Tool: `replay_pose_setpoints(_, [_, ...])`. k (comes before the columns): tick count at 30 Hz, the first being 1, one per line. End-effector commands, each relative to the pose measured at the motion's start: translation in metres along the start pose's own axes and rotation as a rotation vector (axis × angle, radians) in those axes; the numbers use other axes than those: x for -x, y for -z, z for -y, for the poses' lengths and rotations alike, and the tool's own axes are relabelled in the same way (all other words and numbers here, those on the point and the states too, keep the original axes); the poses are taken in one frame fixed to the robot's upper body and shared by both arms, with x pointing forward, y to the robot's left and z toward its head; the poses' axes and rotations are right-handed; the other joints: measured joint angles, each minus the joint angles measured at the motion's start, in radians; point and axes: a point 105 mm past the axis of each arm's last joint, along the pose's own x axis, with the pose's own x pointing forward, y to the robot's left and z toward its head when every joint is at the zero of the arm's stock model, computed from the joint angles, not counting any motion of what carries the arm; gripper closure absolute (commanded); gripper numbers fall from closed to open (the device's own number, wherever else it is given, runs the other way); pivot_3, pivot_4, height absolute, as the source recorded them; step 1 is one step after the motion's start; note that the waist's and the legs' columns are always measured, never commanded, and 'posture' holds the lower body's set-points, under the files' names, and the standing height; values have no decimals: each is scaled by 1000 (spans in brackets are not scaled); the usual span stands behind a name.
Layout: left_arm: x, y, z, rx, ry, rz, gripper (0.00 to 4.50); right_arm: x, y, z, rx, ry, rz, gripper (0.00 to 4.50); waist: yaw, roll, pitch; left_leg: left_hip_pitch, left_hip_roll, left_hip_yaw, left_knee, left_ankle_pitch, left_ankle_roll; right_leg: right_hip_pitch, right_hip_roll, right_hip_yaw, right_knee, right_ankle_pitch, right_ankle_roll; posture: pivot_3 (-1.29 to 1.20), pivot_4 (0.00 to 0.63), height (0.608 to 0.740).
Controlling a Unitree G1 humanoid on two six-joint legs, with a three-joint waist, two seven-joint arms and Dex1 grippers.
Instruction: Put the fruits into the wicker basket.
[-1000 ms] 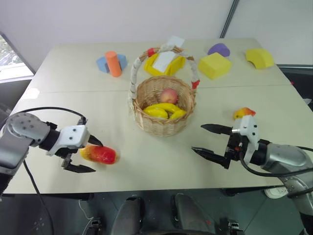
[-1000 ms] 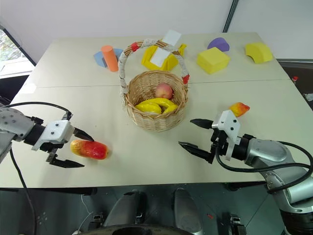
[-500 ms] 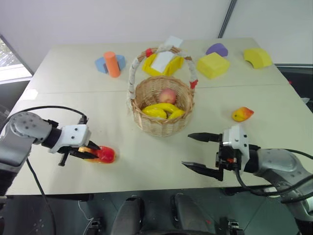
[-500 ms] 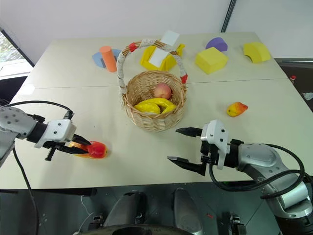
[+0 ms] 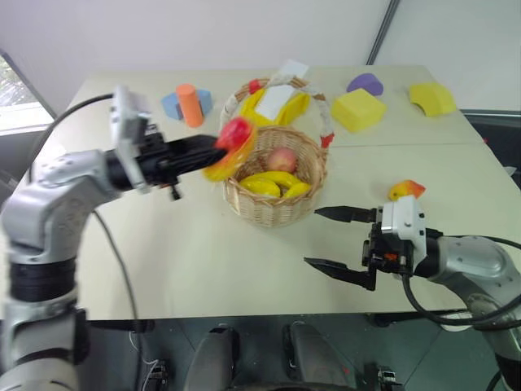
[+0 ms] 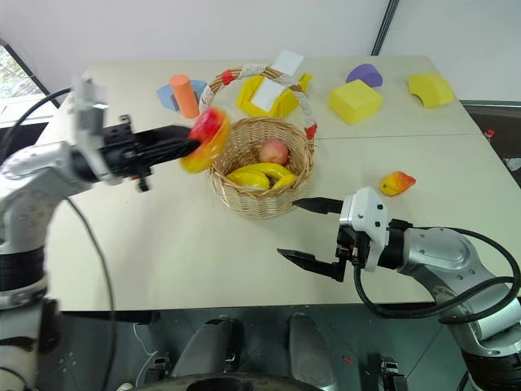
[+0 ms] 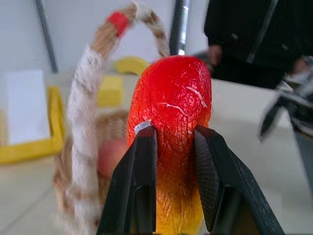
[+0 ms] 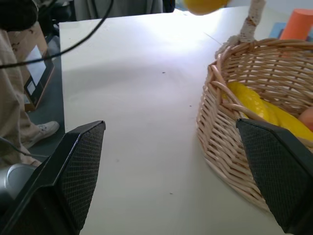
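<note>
My left gripper (image 5: 213,151) is shut on the red-yellow mango (image 5: 230,143) and holds it in the air at the left rim of the wicker basket (image 5: 277,213), just under its arched handle (image 5: 221,122). Its fingers (image 7: 142,166) pinch the mango (image 7: 173,103) at the middle. Yellow bananas (image 5: 273,183) and a pink-red apple (image 5: 282,159) lie in the basket. A small orange-yellow fruit (image 5: 404,189) rests on the table to the basket's right. My right gripper (image 5: 313,238) hovers open and empty in front of that fruit, pointing left toward the basket's wall (image 8: 230,147).
Behind the basket stand an orange cylinder (image 5: 189,104), a blue block (image 5: 170,107), a yellow bin with a white box (image 5: 277,102), a yellow block (image 5: 356,108), a purple block (image 5: 364,82) and a yellow arch (image 5: 431,96). A person in dark clothes (image 7: 254,29) stands beyond the table.
My left gripper shut on the mango where it lay on the table, then carried it up and right to the basket's rim. The right gripper stayed open and drifted slightly.
</note>
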Motion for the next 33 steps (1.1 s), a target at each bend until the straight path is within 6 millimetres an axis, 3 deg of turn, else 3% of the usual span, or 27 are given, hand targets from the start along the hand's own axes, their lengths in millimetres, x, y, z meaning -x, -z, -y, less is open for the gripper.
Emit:
replay_pose_setpoints(1, [-27, 0, 6, -93, -64, 11, 3717, -2, -13, -1, 36, 6, 36, 0, -1, 0, 0, 0, 0, 0, 0, 0, 0, 0, 0, 0, 0, 0, 0, 0, 150, 740])
replay_pose_setpoints(4, [-56, 14, 11, -157, -88, -7, 3717, -3, -15, 4, 32, 51, 48, 0, 3, 0, 0, 0, 0, 0, 0, 0, 0, 0, 1, 1, 0, 0, 0, 0, 150, 740])
replay_pose_setpoints(6, [-63, 20, 15, -176, -70, -18, 3717, -3, -16, 7, 31, 71, 50, 0, 3, 0, 0, 0, 0, 0, 0, 0, -1, 0, 1, 1, 0, 0, 0, 0, 150, 740])
replay_pose_setpoints(7, [-64, 22, 16, -176, -65, -21, 2876, -3, -16, 8, 29, 77, 50, 0, 1, 0, 0, 0, 0, 1, 0, 0, -1, 0, 0, 1, 0, 0, 0, 0, 150, 740])
replay_pose_setpoints(8, [-65, 23, 15, -177, -71, -18, 2626, -3, -16, 9, 33, 85, 48, 0, 1, 0, 0, 0, 0, 1, 0, 0, -1, 0, 1, 1, 0, 0, 0, 0, 150, 740])
replay_pose_setpoints(12, [-66, 25, 14, -203, -71, -25, 600, 4, -12, 20, 10, 163, 50, 0, 3, 0, 0, 0, 0, 1, -1, 0, -1, -1, 1, 1, 0, 0, 0, 0, 150, 740])
replay_pose_setpoints(13, [-65, 23, 14, -196, -75, -13, 53, 9, -9, 31, -4, 230, 51, 0, 3, 0, 0, 0, 0, 1, -1, 0, -1, 0, 1, 1, 0, 0, 0, 0, 150, 740])
replay_pose_setpoints(18, [-45, 5, 20, -60, -25, 148, 18, 46, 21, 88, -10, 605, -15, 0, 2, 0, 0, 0, -1, 1, 0, 0, -1, 0, 0, 1, 0, 0, 0, 0, 150, 740])
replay_pose_setpoints(24, [-12, 35, 49, 65, 136, 60, 18, 92, 67, 142, -27, 986, -199, 0, -2, 2, -1, 0, 0, 2, -1, 1, -2, -2, 1, 3, 2, 0, 0, 0, 150, 740])
replay_pose_setpoints(28, [-9, 45, 70, 69, 213, 9, 18, 109, 93, 159, -71, 1099, -296, 0, 4, 2, -1, 0, -1, 3, -1, 1, -2, -2, 0, 3, 2, 0, -1, 0, 150, 740])
replay_pose_setpoints(33, [-13, 46, 76, 59, 222, 4, 18, 112, 110, 168, -151, 1143, -313, 0, 1, 2, -1, 0, -1, 3, -1, 1, -2, -1, 0, 3, 2, 0, 0, 0, 150, 740])
